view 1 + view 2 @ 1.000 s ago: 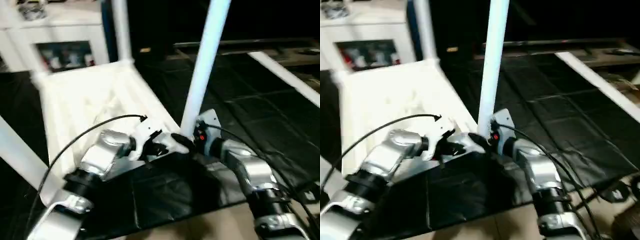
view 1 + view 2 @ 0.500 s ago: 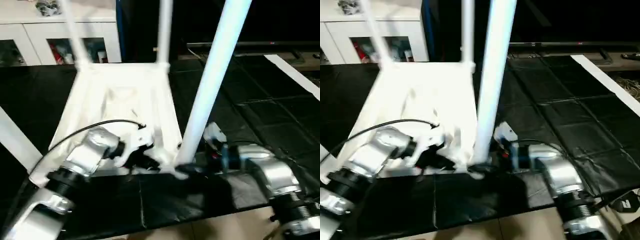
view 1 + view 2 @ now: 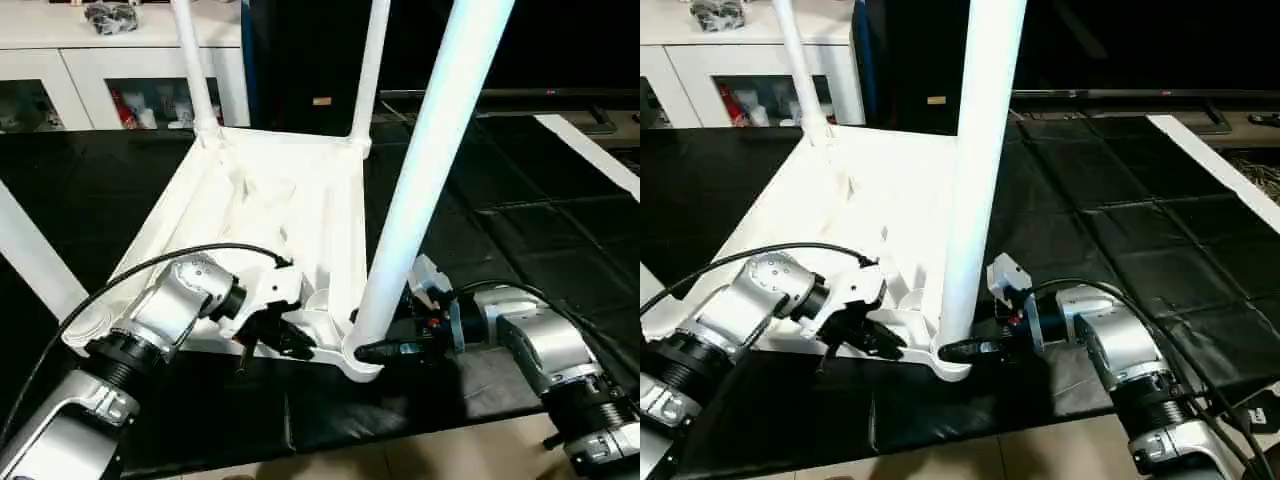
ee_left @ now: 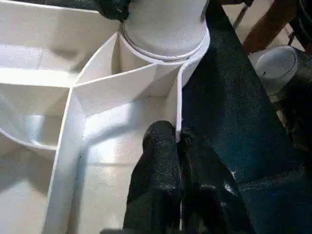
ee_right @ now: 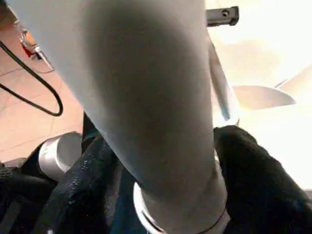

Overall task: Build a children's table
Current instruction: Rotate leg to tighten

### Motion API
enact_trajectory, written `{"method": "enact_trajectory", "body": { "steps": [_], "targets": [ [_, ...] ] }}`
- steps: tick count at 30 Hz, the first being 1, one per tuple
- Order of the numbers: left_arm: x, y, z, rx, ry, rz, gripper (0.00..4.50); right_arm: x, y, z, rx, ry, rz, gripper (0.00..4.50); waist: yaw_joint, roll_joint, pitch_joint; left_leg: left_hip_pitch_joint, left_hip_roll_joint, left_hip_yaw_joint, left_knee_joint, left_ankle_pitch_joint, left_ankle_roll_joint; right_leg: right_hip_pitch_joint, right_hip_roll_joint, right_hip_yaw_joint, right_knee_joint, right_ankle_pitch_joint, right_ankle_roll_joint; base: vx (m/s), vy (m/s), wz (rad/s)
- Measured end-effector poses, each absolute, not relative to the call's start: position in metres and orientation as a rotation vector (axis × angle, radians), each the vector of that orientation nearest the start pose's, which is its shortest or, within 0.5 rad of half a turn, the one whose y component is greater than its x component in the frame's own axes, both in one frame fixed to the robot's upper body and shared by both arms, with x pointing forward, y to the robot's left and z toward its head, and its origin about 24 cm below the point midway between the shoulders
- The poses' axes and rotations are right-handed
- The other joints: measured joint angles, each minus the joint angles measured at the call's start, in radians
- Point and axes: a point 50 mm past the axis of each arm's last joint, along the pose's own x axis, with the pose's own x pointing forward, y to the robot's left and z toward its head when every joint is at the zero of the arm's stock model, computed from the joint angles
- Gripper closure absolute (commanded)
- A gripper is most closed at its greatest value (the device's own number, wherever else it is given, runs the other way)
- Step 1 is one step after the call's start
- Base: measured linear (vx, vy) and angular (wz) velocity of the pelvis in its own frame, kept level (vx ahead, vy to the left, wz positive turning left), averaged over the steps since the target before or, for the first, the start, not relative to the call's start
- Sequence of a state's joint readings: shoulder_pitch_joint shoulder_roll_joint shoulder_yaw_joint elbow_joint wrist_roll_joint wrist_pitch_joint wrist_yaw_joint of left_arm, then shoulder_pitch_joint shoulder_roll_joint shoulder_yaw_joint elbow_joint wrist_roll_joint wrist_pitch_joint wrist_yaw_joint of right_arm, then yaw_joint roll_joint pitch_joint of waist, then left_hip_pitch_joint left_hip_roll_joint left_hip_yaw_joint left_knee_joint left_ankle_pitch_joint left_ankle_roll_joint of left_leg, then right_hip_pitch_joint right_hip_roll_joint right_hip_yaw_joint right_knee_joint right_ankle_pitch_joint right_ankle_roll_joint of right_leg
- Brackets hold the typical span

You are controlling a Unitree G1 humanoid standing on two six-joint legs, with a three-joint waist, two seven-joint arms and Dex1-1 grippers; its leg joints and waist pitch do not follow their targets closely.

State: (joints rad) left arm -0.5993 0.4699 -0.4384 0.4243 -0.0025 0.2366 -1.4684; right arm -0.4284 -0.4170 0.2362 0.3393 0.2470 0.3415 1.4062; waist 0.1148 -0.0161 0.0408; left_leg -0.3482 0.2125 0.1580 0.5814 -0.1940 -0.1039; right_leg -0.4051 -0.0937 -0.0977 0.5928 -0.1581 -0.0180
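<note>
Lying upturned on black matting (image 3: 520, 250), tabletop (image 3: 260, 200); left hand (image 4: 178, 141) pinching its rim, right hand (image 5: 161, 161) clasping leg (image 3: 430, 170); white cabinet (image 3: 100, 70) behind

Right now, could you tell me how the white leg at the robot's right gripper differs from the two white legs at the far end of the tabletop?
The near leg stands at the near right corner socket, with the right gripper closed around its base; the two far legs stand in the far corners with nothing touching them. The near leg leans toward the robot's right and looks thicker, being closest. All are white tubes rising from the upturned tabletop, whose near rim the left gripper pinches.
</note>
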Motion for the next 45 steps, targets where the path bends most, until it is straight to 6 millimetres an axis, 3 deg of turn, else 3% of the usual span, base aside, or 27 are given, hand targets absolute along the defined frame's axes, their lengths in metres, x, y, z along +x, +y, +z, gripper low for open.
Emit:
{"method": "enact_trajectory", "body": {
  "steps": [6, 11, 14, 21, 24, 30, 31, 33, 40, 45],
  "targets": [
    [0.296, 0.13, 0.061, 0.453, 0.629, -1.627, 4.5, 0.279, -0.139, 0.055, -0.013, 0.454, 1.52, 2.18, -0.001, 0.0, 0.0, 0.0, 0.0, 0.0, 0.003, 0.0, 0.0, 0.0, 0.0, 0.0, 0.002, 0.0, 0.0, 0.0, 0.0, 0.0],
    [0.298, 0.13, 0.06, 0.426, 0.639, -1.586, 4.5, 0.279, -0.136, 0.054, 0.003, 0.437, 1.477, 2.28, -0.003, 0.0, 0.0, 0.001, 0.001, 0.0, 0.003, 0.0, 0.0, 0.0, 0.0, 0.0, 0.003, -0.001, 0.003, 0.0, 0.0, 0.0],
    [0.302, 0.133, 0.06, 0.403, 0.644, -1.5, 4.5, 0.284, -0.133, 0.052, 0.024, 0.419, 1.377, 2.32, -0.013, 0.0, 0.0, 0.002, 0.0, 0.0, 0.003, 0.001, -0.001, 0.0, 0.0, 0.0, 0.003, 0.001, 0.003, 0.0, 0.0, 0.0],
    [0.315, 0.112, 0.05, 0.246, 0.626, -1.225, 4.5, 0.308, -0.123, 0.048, 0.024, 0.397, 0.978, 2.43, -0.071, -0.001, 0.0, 0.008, -0.005, -0.005, 0.004, 0.001, -0.003, 0.002, 0.001, -0.001, -0.001, 0.0, 0.004, 0.0, 0.0, 0.0],
    [0.32, 0.101, 0.047, 0.189, 0.616, -1.117, 4.5, 0.319, -0.117, 0.049, 0.031, 0.403, 0.821, 2.46, -0.085, -0.001, -0.001, 0.008, -0.005, -0.008, 0.004, 0.001, -0.003, 0.002, 0.001, -0.006, -0.005, 0.0, 0.004, 0.0, 0.0, 0.0],
    [0.324, 0.09, 0.048, 0.149, 0.606, -1.018, 4.5, 0.331, -0.107, 0.051, -0.008, 0.396, 0.666, 2.47, -0.089, -0.001, -0.001, 0.001, -0.003, -0.015, 0.003, 0.001, -0.003, 0.003, 0.001, -0.017, -0.018, 0.0, 0.003, 0.0, 0.0, 0.0],
    [0.324, 0.089, 0.048, 0.15, 0.606, -1.017, 4.5, 0.331, -0.106, 0.05, -0.009, 0.392, 0.665, 1.96, -0.09, -0.001, -0.001, 0.001, -0.003, -0.015, 0.003, 0.001, -0.003, 0.003, 0.001, -0.017, -0.018, 0.0, 0.003, 0.0, 0.0, 0.0],
    [0.324, 0.089, 0.048, 0.155, 0.603, -1.021, 4.5, 0.331, -0.106, 0.05, -0.008, 0.386, 0.668, 1.84, -0.091, -0.001, -0.001, 0.001, -0.003, -0.015, 0.003, 0.001, -0.003, 0.002, 0.001, -0.017, -0.018, 0.0, 0.003, 0.0, 0.0, 0.0],
    [0.321, 0.096, 0.051, 0.214, 0.582, -1.072, 4.5, 0.327, -0.104, 0.05, 0.019, 0.382, 0.735, 1.34, -0.095, -0.001, -0.001, 0.003, -0.003, -0.015, -0.004, 0.001, -0.003, 0.001, 0.001, -0.016, -0.015, 0.004, 0.001, 0.0, 0.0, 0.0],
    [0.314, 0.108, 0.055, 0.271, 0.568, -1.193, 4.5, 0.314, -0.117, 0.051, -0.011, 0.386, 0.938, 1.03, -0.073, -0.001, -0.001, 0.001, -0.001, -0.013, -0.011, 0.001, -0.003, -0.001, 0.002, -0.016, -0.016, 0.007, 0.0, 0.0, 0.0, 0.0]
  ]
}}
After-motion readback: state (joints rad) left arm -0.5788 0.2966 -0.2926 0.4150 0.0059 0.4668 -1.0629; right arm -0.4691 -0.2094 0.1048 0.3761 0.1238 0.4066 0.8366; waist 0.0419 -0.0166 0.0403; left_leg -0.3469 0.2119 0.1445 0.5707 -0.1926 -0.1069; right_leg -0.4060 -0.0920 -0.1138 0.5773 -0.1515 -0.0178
